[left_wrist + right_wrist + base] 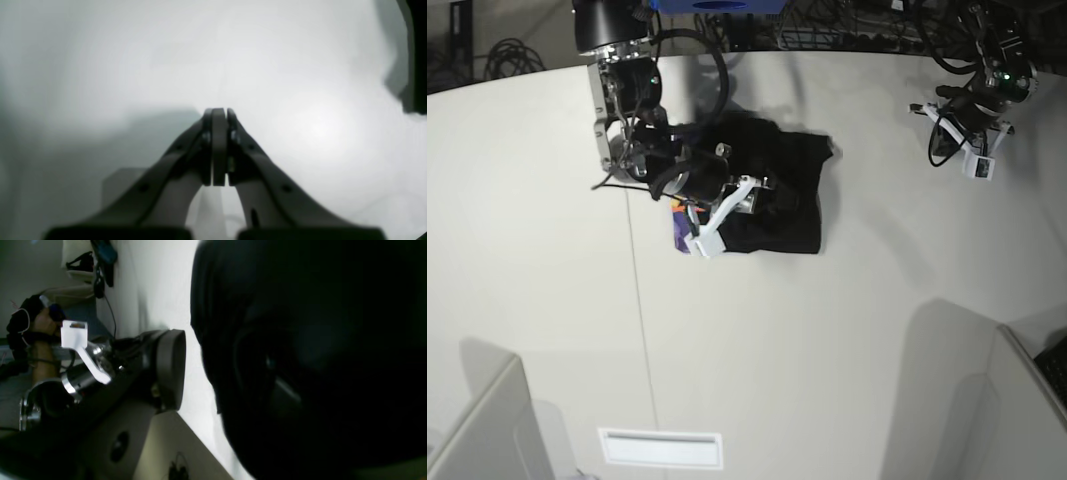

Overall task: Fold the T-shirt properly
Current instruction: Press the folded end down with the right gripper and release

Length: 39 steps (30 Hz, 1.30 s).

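Note:
The black T-shirt [782, 200] lies bunched in a rough rectangle on the white table, with a bit of purple and orange print [681, 233] showing at its left edge. My right gripper [762, 195] is well above the shirt. In the right wrist view the right gripper [213, 370] has one finger [170, 370] standing clear of the shirt [317, 356], with table showing between; dark cloth hides the other finger. My left gripper [219, 113] is shut and empty over bare table, far to the shirt's right in the base view [972, 150].
The table's back edge with cables [827, 30] lies beyond the shirt. A white label [660, 448] sits near the front edge. Grey partitions stand at the front left [477, 430] and front right [1017, 400] corners.

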Each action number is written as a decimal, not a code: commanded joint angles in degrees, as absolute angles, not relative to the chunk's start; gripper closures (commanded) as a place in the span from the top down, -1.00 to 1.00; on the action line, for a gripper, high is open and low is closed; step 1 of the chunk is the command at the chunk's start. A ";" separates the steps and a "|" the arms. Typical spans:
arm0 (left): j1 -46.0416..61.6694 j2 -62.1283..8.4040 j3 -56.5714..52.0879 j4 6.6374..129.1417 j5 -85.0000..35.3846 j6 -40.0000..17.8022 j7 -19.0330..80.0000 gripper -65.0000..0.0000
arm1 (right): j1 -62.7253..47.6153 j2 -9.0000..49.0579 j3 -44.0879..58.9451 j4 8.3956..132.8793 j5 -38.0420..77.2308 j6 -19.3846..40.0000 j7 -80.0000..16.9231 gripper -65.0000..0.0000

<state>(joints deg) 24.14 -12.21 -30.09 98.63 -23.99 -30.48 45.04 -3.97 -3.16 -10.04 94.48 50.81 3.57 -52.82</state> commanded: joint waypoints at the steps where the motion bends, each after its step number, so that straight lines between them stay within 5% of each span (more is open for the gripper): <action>1: 24.22 -12.88 -30.55 99.38 -24.48 -30.90 44.09 -1.00 | -2.86 -3.82 -10.15 95.43 52.18 4.00 -52.09 -0.13; 11: 23.69 -13.14 -30.99 99.38 -24.48 -30.90 46.99 -1.00 | 8.04 -6.37 -19.12 91.21 52.44 3.91 -52.53 -0.13; 16: 23.69 -13.14 -36.70 99.38 -24.48 -30.99 47.08 -1.00 | 8.22 -3.38 -21.41 102.90 52.53 3.91 -57.54 -0.15; 18: 23.78 -13.14 -40.31 99.38 -24.48 -32.31 47.08 -1.00 | 4.44 -1.98 -17.89 108.88 52.26 2.68 -57.89 -0.44; 20: 23.96 -13.14 -44.62 99.38 -24.48 -35.65 47.16 -1.00 | 0.31 -0.84 -12.53 112.75 52.18 -0.13 -57.27 -1.00; 26: 24.40 -13.05 -52.35 99.03 -24.40 -40.00 47.16 -1.00 | -4.53 2.86 -4.09 108.00 50.15 -3.74 -55.16 -1.00; 39: 25.01 -12.97 -52.97 96.48 -24.40 -40.00 47.16 -1.00 | -4.18 2.77 -10.77 98.86 45.93 -4.09 -51.82 -1.00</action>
